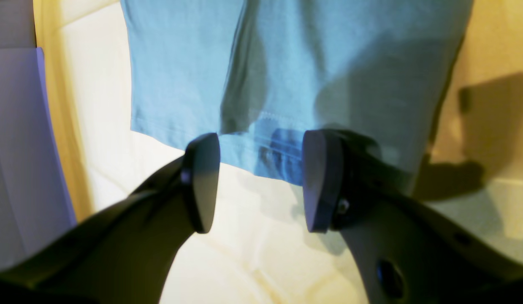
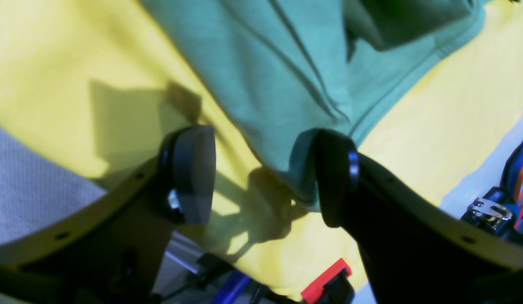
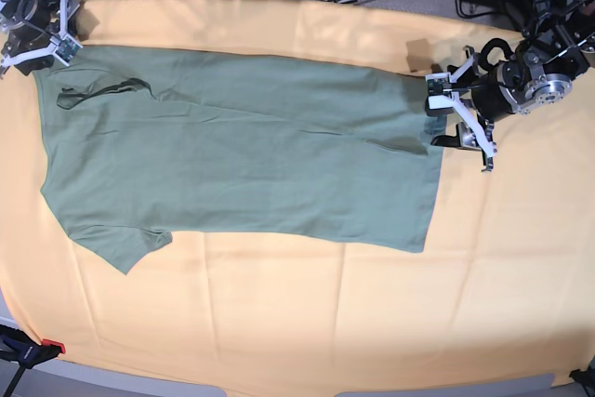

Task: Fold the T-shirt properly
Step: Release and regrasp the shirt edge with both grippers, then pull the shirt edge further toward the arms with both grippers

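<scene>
The left gripper [image 1: 261,181] hung half open at the T-shirt [image 3: 242,151] hem. The right gripper [image 2: 263,175], open wider, sat at the shoulder corner. The right wrist and base views both showed a red clamp [image 2: 326,278] below it.

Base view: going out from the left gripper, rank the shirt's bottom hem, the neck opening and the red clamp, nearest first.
From the left gripper, on this view's right:
1. bottom hem of the T-shirt, right beside the gripper.
2. neck opening, far across, upper left.
3. red clamp, bottom left corner, farthest.

One T-shirt [image 3: 242,151], one orange-yellow cloth [image 3: 307,323], two arms.
</scene>
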`<state>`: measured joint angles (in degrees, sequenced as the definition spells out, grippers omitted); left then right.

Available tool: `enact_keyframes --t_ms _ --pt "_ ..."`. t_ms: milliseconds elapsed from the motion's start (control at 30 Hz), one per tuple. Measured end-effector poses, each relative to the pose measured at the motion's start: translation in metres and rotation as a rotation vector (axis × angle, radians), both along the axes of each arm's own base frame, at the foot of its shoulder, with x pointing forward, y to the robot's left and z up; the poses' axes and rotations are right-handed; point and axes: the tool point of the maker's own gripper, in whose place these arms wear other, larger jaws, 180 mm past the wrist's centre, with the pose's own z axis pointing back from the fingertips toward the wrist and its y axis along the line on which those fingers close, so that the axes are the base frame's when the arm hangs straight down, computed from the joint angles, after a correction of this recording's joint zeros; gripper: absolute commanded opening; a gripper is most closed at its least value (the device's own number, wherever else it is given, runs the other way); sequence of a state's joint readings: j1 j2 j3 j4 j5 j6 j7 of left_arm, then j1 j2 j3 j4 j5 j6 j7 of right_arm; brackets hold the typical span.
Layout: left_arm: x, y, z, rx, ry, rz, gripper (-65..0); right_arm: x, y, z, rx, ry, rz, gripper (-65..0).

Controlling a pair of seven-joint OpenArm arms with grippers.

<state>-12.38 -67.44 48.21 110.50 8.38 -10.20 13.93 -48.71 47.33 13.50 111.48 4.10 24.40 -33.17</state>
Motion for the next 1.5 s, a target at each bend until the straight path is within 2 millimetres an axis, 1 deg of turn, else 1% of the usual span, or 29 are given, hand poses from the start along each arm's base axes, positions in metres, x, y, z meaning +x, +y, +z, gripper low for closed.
enact_keyframes --t_ms 100,233,400,500,633,800,833,867,900,967,1000,1100,1133,1267,1367,1433,1467,1500 --pt "-0.001 -0.002 0.0 -0.016 0.008 0.001 -34.1 0.008 -0.002 0.004 -0.01 -0.035 0.024 -26.2" --pt "-0.002 -0.003 0.0 -0.027 0.022 0.009 -34.1 0.01 -0.003 0.005 -0.028 -0.046 0.051 -26.3" --pt "-0.002 -0.003 0.0 -0.029 0.02 0.01 -34.1 0.017 -0.022 0.013 -0.147 -0.101 0.039 -26.2" --pt "-0.002 -0.003 0.0 -0.028 0.02 0.01 -34.1 0.024 -0.027 0.019 -0.161 -0.156 0.006 -26.2" --pt "-0.002 -0.003 0.0 -0.029 0.02 0.01 -34.1 0.024 -0.025 0.018 -0.146 -0.153 0.0 -26.3" --pt "-0.002 -0.004 0.001 -0.033 0.02 0.006 -34.1 0.011 -0.009 0.005 -0.048 -0.061 0.016 -26.9" --pt "-0.002 -0.004 0.001 -0.033 0.02 0.006 -34.1 0.011 -0.009 0.005 -0.048 -0.062 0.015 -29.7" --pt "-0.002 -0.003 0.0 -0.031 0.02 0.007 -34.1 0.011 -0.009 0.005 -0.044 -0.063 0.013 -33.9" --pt "-0.002 -0.004 0.001 -0.034 0.02 0.006 -34.1 0.011 -0.009 0.005 -0.041 -0.066 0.009 -40.6" --pt "-0.004 -0.004 -0.001 -0.028 0.032 -0.002 -34.1 0.013 -0.009 0.007 -0.04 -0.083 0.007 -59.3" --pt "-0.01 -0.004 -0.005 -0.011 0.063 -0.023 -34.1 0.014 -0.01 0.007 -0.051 -0.085 0.011 -65.0" --pt "-0.037 -0.002 -0.02 0.057 0.196 -0.116 -34.1 0.016 -0.011 0.009 -0.053 -0.099 0.001 -65.0" --pt "-0.045 -0.002 -0.022 0.068 0.229 -0.143 -34.0 0.016 -0.012 0.009 -0.055 -0.104 -0.003 -65.0" --pt "-0.065 0.0 -0.027 0.114 0.323 -0.215 -34.0 0.017 -0.013 0.01 -0.07 -0.106 0.004 -65.0" --pt "-0.068 0.004 -0.027 0.126 0.334 -0.218 -33.8 0.016 -0.014 0.01 -0.075 -0.102 0.001 -65.0" --pt "-0.065 0.006 -0.027 0.14 0.317 -0.221 -33.8 0.016 -0.015 0.01 -0.076 -0.101 0.0 -65.0" --pt "-0.064 0.006 -0.027 0.142 0.308 -0.223 -33.8 0.016 -0.015 0.01 -0.075 -0.101 0.0 -63.4" --pt "-0.06 0.006 -0.026 0.14 0.288 -0.217 -33.8 0.016 -0.015 0.01 -0.076 -0.101 0.0 -60.4"
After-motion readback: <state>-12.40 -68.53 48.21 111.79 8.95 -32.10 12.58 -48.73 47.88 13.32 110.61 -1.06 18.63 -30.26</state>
